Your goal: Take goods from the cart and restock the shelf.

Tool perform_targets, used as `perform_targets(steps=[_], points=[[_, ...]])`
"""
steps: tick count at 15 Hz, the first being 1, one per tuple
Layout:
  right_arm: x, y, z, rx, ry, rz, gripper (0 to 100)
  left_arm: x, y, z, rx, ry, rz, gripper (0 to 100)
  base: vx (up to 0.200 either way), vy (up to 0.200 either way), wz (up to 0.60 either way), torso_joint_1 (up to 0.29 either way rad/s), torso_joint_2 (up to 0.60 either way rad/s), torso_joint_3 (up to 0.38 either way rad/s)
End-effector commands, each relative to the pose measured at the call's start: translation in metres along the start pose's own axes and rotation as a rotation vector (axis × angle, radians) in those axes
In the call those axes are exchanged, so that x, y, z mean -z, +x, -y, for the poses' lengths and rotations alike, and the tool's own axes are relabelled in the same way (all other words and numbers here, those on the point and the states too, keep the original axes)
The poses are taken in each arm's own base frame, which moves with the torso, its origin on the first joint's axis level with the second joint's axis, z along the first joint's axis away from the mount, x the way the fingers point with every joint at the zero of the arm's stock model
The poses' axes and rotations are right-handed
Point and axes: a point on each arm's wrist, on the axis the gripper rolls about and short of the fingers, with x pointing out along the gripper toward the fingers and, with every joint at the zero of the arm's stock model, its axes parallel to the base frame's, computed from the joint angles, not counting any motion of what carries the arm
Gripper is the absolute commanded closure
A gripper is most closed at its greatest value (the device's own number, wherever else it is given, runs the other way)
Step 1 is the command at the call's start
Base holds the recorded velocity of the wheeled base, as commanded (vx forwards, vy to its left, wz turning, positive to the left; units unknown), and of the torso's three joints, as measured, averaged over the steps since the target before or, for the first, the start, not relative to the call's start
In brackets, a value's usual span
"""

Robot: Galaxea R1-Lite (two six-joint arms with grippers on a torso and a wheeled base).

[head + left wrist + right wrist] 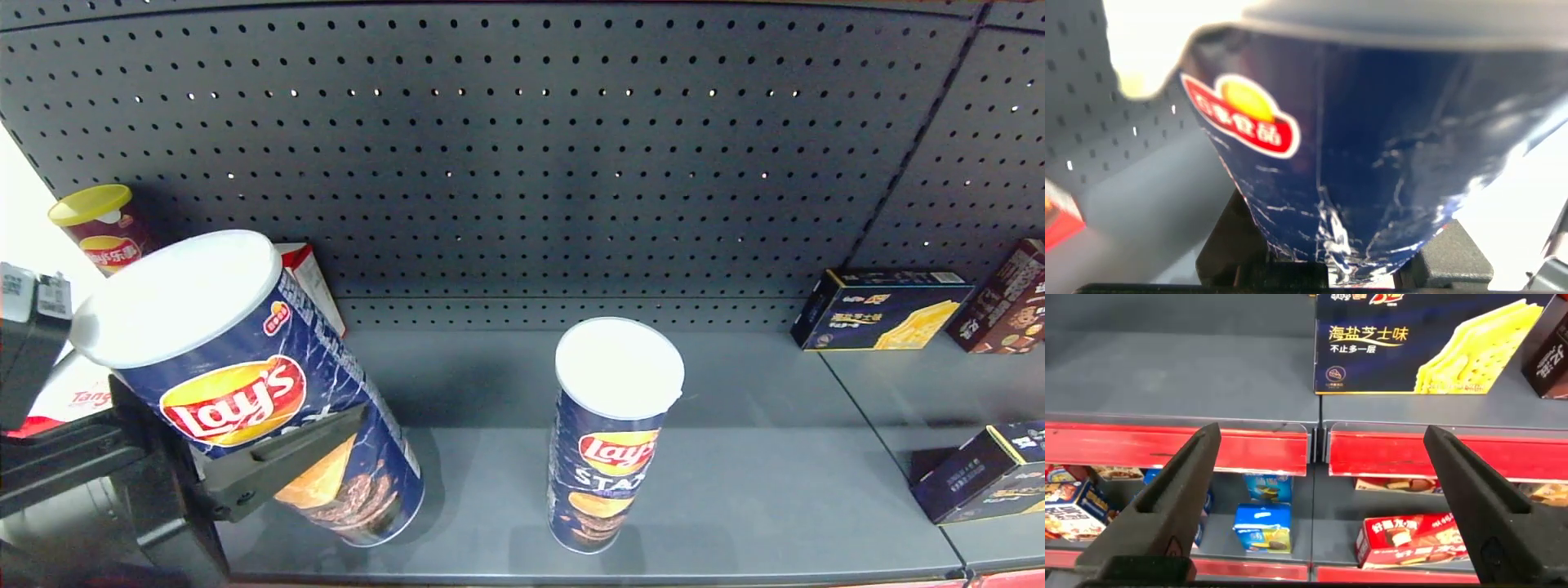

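Fingers of the left claw (pixel 269 469) are clamped round a tall navy cardboard crisp tube with a white lid (pixel 245 359), one dark finger lying across its lower front. We see the tube tilted, its lid leaning up and to the left and its base down near the front left of the grey metal shelf (pixel 775 490); we cannot tell whether the base touches the shelf. The left arm comes in low from the left edge of the head view.

Just behind the held tube stands a red and white carton (pixel 314 282), and further left a dark red tube with a yellow lid (pixel 102 224) and a white and red packet (pixel 77 396). To the right, apart from the held tube, a second navy crisp tube with a white lid (pixel 612 433) stands upright mid-shelf. A dark perforated back panel (pixel 522 163) rises behind them.

At the far right we find a navy box printed with yellow wafers (pixel 886 310) lying at the back, a dark brown box (pixel 1008 302) beside it, and another navy box (pixel 988 474) nearer the front.

The right claw (pixel 1321 434) has its fingers spread wide and holds nothing. It faces the shelf's front edge, level with the red price strips (pixel 1249 449), with small blue cartons (pixel 1264 527) and a red carton (pixel 1413 539) on the tier below.
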Motion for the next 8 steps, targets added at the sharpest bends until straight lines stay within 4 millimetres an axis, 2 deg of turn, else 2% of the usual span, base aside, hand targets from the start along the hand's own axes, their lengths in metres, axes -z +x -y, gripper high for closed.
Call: perform_targets(steps=[1,5,8], points=[[0.000,0.000,0.000,-0.001,0.000,-0.003,0,-0.019,0.003,-0.004,-0.008,0.009,0.020,100,0.000,0.000,0.00,0.000,0.00,0.000],[0.000,0.000,0.000,-0.001,0.000,-0.003,0,-0.051,0.019,-0.012,0.031,-0.019,-0.072,100,0.000,0.000,0.00,0.000,0.00,0.000],[0.000,0.000,0.000,-0.001,0.000,-0.003,0,-0.046,0.044,-0.020,0.125,-0.042,-0.093,100,0.000,0.000,0.00,0.000,0.00,0.000]])
